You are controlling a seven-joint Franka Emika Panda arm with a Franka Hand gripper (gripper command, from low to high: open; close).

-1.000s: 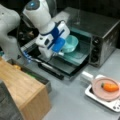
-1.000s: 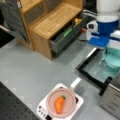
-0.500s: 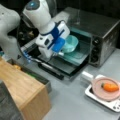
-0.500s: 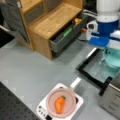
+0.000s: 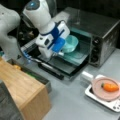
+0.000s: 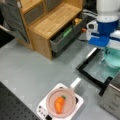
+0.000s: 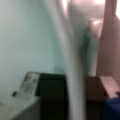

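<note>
Teal bowl (image 7: 30, 37) rim sits between gripper (image 7: 75, 92) fingers, wrist view only.

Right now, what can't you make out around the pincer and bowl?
- Pincer: fingertips hidden behind the bowl rim in the front view with the open drawer.
- Bowl's inside: cut off by the arm in a front view; the wrist view shows it only blurred.
- Oven interior: dark behind the bowl.
- Drawer contents: blurred.

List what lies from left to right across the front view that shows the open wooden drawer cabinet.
Wooden drawer cabinet → pink pan holding an orange carrot → teal bowl on the open oven door, with the blue gripper at its rim.
</note>
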